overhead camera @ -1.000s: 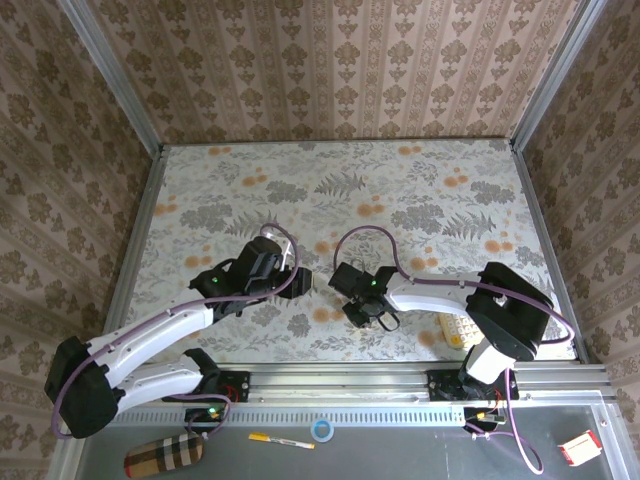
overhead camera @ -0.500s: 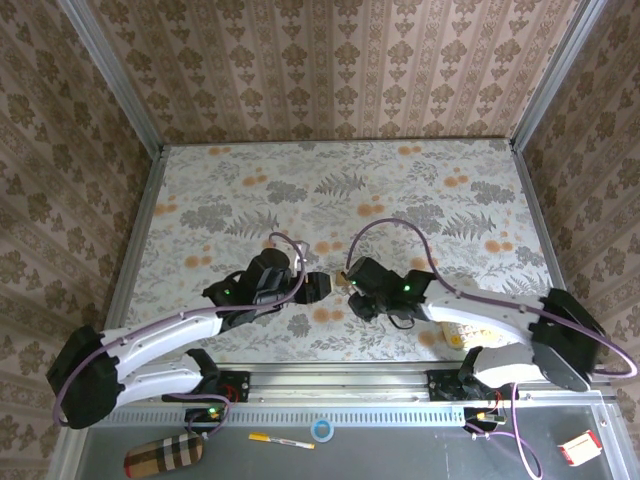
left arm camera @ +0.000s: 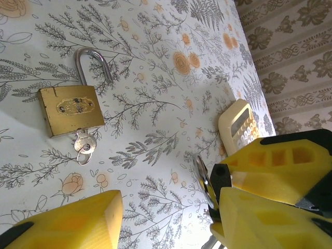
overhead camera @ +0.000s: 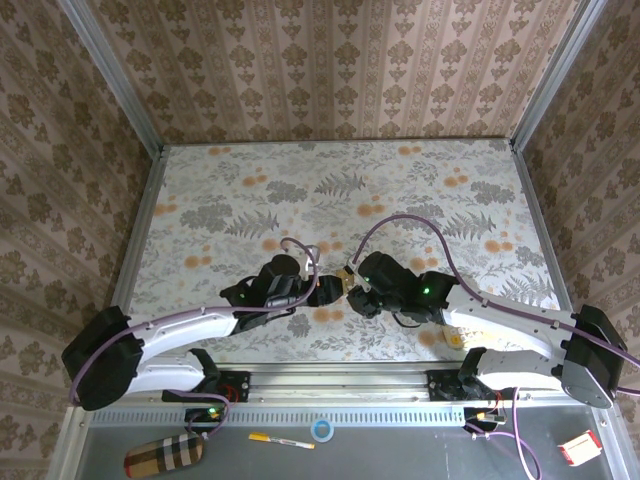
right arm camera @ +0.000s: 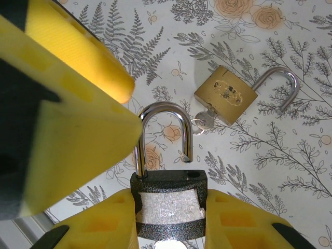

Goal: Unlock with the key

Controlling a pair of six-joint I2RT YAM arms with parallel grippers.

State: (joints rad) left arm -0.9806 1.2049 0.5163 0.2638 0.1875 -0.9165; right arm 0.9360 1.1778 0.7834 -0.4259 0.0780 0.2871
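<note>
Although it carries little, the tabletop [overhead camera: 400, 190] is the biggest thing here: a flat sheet printed with grey ferns and orange roses. Both arms meet low over it, near the front edge.

The right pincer [right arm camera: 168, 218] is closed on the dark padlock [right arm camera: 167, 202]. Its yellow pads press the two narrow sides of the body, and the shackle [right arm camera: 188, 137] points away from the wrist. I judge this hold is meant to steady the body so the other arm can work on it. The left pincer [left arm camera: 166, 212] stands open, its blocky yellow fingers well apart. One finger is just beside the shackle, perhaps touching it, probably to swing or pull it.

A pale, rounded calculator [left arm camera: 239, 127] lies off to one side.

The held padlock is squat, with a speckled, hammered grey-black finish. Its shackle is a smooth chrome hoop, and one leg stands clear of its hole, so this lock looks released. Where the key sits I cannot tell, because the keyway end is hidden between the pads.

Smaller again, a brass padlock [left arm camera: 71, 110] lies flat on the tabletop with its shackle sprung open. A tiny silver key [left arm camera: 83, 145] sits in its keyway.
</note>
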